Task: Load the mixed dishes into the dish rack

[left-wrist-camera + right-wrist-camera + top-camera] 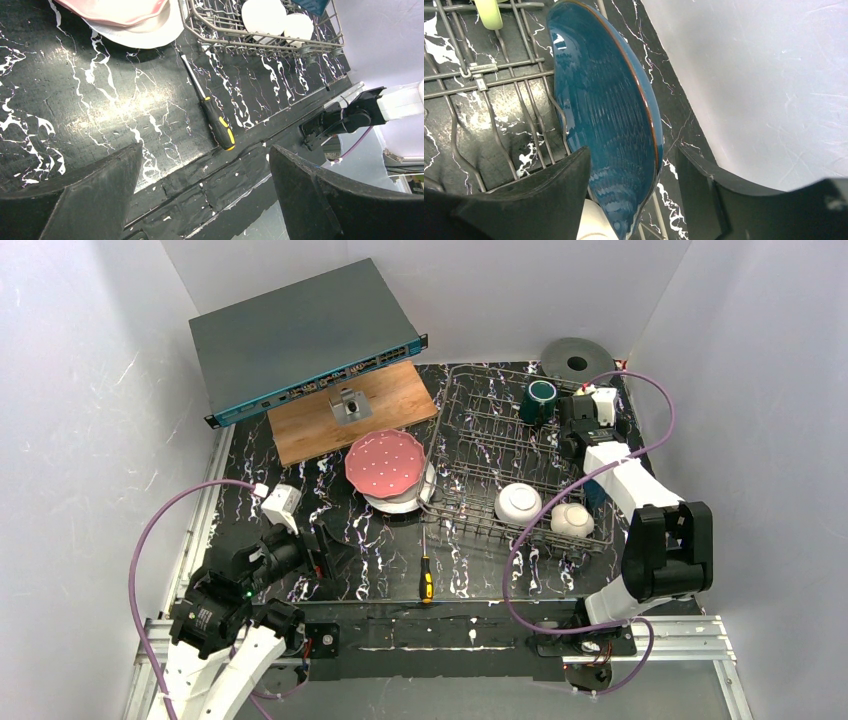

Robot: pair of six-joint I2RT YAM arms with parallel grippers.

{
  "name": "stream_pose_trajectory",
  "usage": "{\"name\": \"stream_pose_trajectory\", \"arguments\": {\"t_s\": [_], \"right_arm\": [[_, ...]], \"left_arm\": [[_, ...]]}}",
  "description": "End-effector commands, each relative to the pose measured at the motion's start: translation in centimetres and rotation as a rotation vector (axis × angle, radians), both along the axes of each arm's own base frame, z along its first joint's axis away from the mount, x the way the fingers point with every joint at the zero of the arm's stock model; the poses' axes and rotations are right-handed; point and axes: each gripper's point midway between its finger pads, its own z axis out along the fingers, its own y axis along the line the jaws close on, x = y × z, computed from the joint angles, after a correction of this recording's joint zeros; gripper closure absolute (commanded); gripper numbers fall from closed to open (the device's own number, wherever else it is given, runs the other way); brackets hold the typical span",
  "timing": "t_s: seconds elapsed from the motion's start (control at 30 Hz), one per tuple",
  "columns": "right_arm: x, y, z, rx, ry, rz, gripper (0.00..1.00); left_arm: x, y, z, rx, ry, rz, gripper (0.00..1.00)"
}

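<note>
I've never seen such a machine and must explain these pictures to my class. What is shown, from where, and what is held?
Two robot arms stand at a table's near edge. One picture looks down from above; the others come from a camera on each wrist. The dish rack holds a white bowl, a flower-shaped dish and a teal mug. Beside it a pink plate lies on a white plate, a screwdriver nearer the arms. The right fingers stand apart around a dark blue plate on edge in the rack, apparently not gripping. The left fingers are open, empty.

Three plates (385, 462), two mugs (540, 400), one bowl (518, 503)
</note>
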Motion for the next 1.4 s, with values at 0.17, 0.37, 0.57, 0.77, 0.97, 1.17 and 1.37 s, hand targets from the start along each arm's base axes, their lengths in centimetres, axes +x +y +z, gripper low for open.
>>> {"name": "stream_pose_trajectory", "arguments": {"t_s": [0.17, 0.37, 0.57, 0.77, 0.97, 1.17, 1.37], "right_arm": [[-0.3, 0.0, 4.9, 0.013, -0.075, -0.014, 0.20], [-0.7, 1.6, 7.5, 0.081, -0.138, 0.053, 0.06], [-0.9, 9.0, 8.9, 0.252, -0.191, 0.313, 0.03], [-3.4, 20.4, 8.2, 0.430, -0.152, 0.615, 0.02], [-8.5, 31.1, 7.5, 0.665, -0.099, 0.900, 0.02], [-11.3, 34.9, 7.9, 0.690, -0.067, 1.033, 0.02], [-12.3, 34.4, 7.5, 0.700, -0.063, 1.060, 0.02]], "left_arm": [[0.1, -0.5, -0.2, -0.003, 0.005, -0.027, 0.02], [0.1, -0.6, -0.3, -0.003, 0.010, -0.035, 0.02], [0.2, -0.5, -0.5, 0.002, 0.016, -0.028, 0.02], [0.3, -0.5, -0.5, 0.003, 0.021, -0.025, 0.02], [0.5, -0.3, -0.9, 0.016, 0.039, -0.007, 0.02], [0.8, -0.1, -1.4, 0.032, 0.068, 0.015, 0.02], [1.8, 0.9, -2.2, 0.052, 0.125, 0.124, 0.02]]}}
